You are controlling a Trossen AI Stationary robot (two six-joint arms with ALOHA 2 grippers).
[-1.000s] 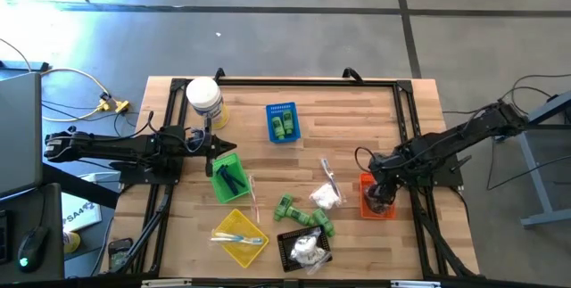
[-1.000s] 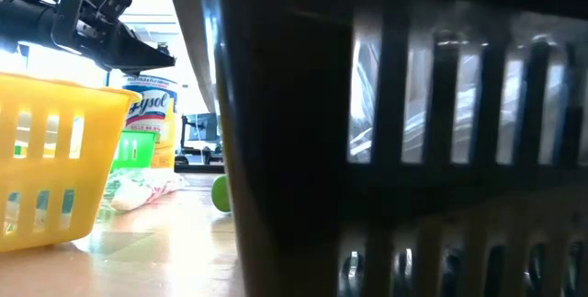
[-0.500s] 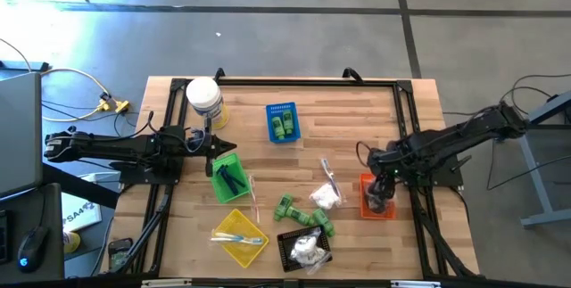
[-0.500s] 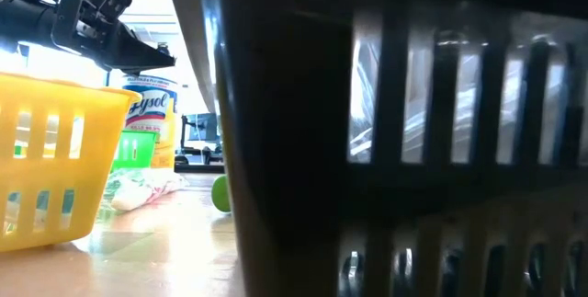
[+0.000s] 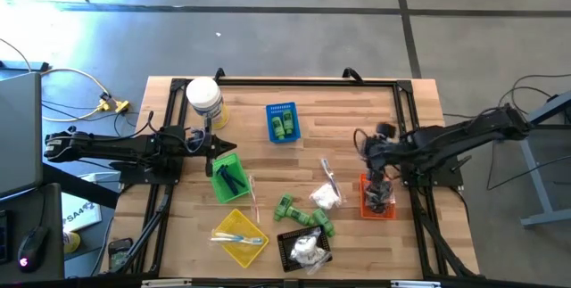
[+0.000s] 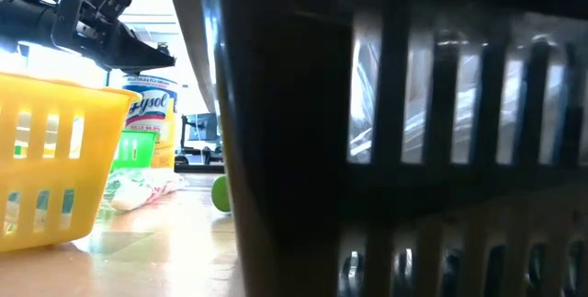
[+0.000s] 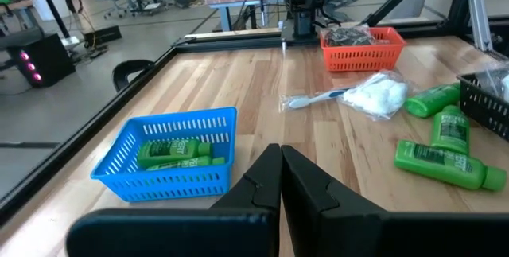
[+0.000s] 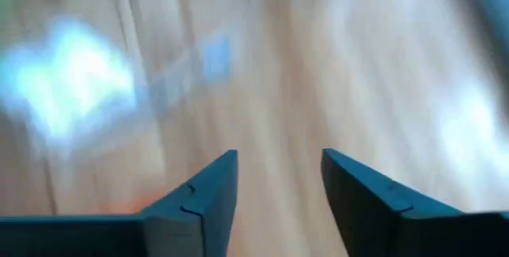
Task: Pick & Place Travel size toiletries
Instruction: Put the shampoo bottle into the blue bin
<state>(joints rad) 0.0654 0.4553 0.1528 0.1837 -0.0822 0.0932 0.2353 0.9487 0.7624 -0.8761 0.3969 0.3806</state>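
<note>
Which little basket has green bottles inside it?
The blue basket, near the far middle of the table, holds green bottles. The other green bottles lie loose on the wood, not in the orange, yellow, green or black baskets.

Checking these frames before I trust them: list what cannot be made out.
- Orange basket contents: high view, dark pieces too small to identify.
- Right wrist view: motion blur, nothing beyond the right gripper identifiable.
- Low view: black basket wall hides most of the table.

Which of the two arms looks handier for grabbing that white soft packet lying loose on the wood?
The right. Its tool is open, empty and just beside the white soft packet, by the orange mesh basket. The left tool is shut, across the table over the green mesh basket.
</note>
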